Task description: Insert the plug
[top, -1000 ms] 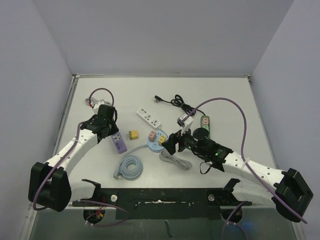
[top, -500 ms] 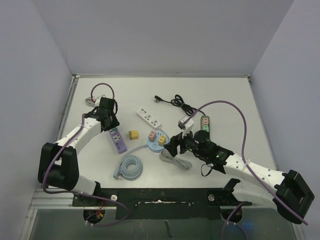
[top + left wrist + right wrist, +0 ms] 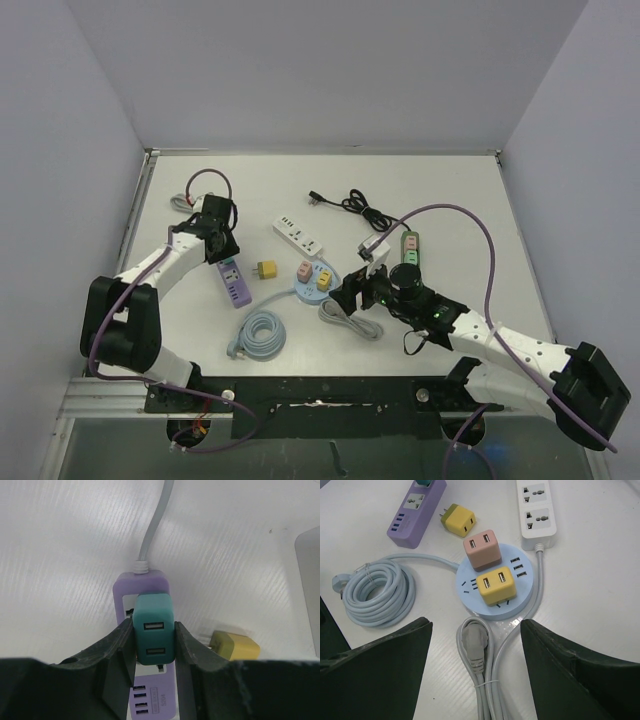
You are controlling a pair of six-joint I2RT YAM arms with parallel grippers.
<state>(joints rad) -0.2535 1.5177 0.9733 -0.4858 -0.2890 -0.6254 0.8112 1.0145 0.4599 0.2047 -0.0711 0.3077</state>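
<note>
White tabletop [image 3: 450,190] inside pale walls, strewn with power strips and cables, as seen from above. At left, my left gripper [image 3: 153,652] is clamped on a teal USB charger [image 3: 153,612], one finger pressed against each side. The charger stands on the face of the purple power strip [image 3: 142,582], at the end where the strip's grey cord leaves it. I cannot tell from the wrist camera whether its prongs are fully seated. A loose yellow charger [image 3: 235,645] lies on the table just beside the strip.

At right, my right gripper [image 3: 475,630] hangs with its fingers spread wide and nothing between them, above a grey mains plug [image 3: 474,647] and its cord. Just beyond sits a round blue socket hub [image 3: 470,575] carrying a pink charger [image 3: 482,547] and a second yellow charger [image 3: 496,584], side by side. A white power strip [image 3: 536,510] lies past the hub, and a coiled pale-blue cable [image 3: 372,592] rests to its side. Farther back on the table are a black cable [image 3: 360,205] and a green power strip [image 3: 410,245].
</note>
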